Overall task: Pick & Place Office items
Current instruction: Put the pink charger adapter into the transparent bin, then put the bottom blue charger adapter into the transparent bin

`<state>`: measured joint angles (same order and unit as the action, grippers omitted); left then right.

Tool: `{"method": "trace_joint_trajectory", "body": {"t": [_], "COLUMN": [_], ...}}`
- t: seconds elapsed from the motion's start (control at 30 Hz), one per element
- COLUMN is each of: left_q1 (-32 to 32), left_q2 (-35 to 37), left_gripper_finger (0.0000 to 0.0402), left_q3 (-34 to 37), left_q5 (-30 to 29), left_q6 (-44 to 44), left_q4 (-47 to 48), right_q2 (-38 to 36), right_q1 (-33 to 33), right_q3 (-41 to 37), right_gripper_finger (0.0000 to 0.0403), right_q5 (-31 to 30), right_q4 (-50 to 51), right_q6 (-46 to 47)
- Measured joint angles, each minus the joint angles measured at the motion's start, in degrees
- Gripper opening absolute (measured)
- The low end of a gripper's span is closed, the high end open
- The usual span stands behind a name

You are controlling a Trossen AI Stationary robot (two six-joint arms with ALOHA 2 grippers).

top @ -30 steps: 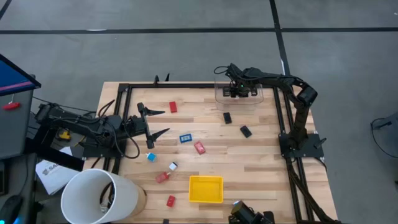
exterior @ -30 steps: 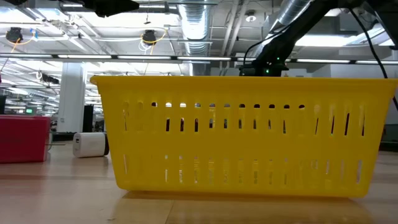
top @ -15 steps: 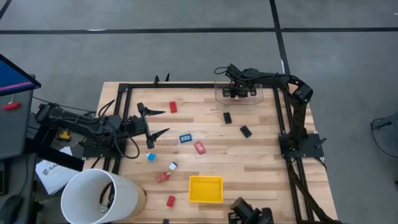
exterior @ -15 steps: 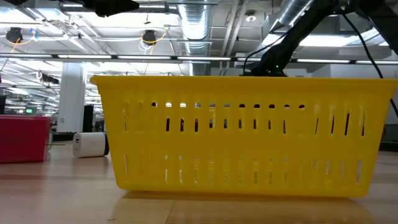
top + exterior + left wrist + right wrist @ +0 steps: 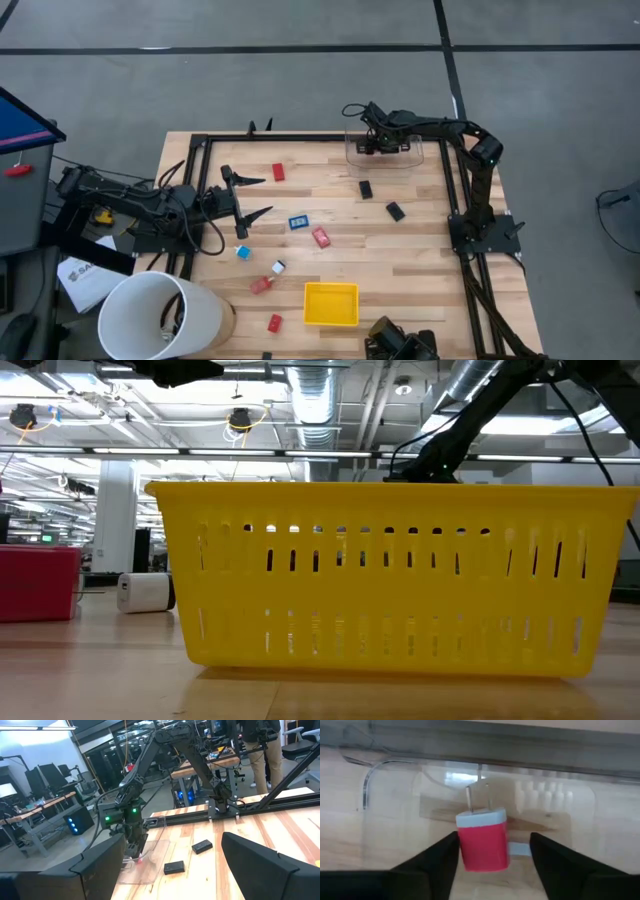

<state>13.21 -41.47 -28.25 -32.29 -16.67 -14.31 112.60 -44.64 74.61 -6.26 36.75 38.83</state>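
On my wooden table (image 5: 400,255) most office items (image 5: 321,237) lie loose, so I judge plenty is left. In the clear plastic box (image 5: 420,155) sits a red plug (image 5: 483,839), between my right gripper's (image 5: 492,851) parted fingers, ungripped. My left gripper (image 5: 250,196) waits spread at the left side.

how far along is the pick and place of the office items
Early. Done: none clearly. In hand: the right gripper, jaws apart, is over the clear plastic box with a red charger between its fingers. Left: two black pieces, more red and blue pieces. The left gripper waits open.
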Motion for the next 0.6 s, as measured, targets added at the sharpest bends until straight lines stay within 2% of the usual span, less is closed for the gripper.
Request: {"method": "trace_joint_trajectory", "body": {"t": [0.2, 0.47, 0.6], "left_q1": [0.0, 0.0, 0.0], "left_q2": [0.0, 0.0, 0.0], "left_gripper_finger": [0.0328, 0.0328, 0.0328], "left_q3": [0.0, 0.0, 0.0], "left_q5": [0.0, 0.0, 0.0], "left_q6": [0.0, -0.7, -0.7], "left_q4": [0.0, 0.0, 0.2], "right_q2": [-0.3, -6.7, -11.2], "right_q1": [0.0, 1.3, 3.1], "right_q3": [0.0, 0.0, 0.0], "right_gripper_finger": [0.0255, 0.0221, 0.0203], "right_q5": [0.0, -2.7, -3.6], "right_q4": [-0.1, 1.5, 7.4], "right_q6": [-1.0, -3.4, -5.6]}}
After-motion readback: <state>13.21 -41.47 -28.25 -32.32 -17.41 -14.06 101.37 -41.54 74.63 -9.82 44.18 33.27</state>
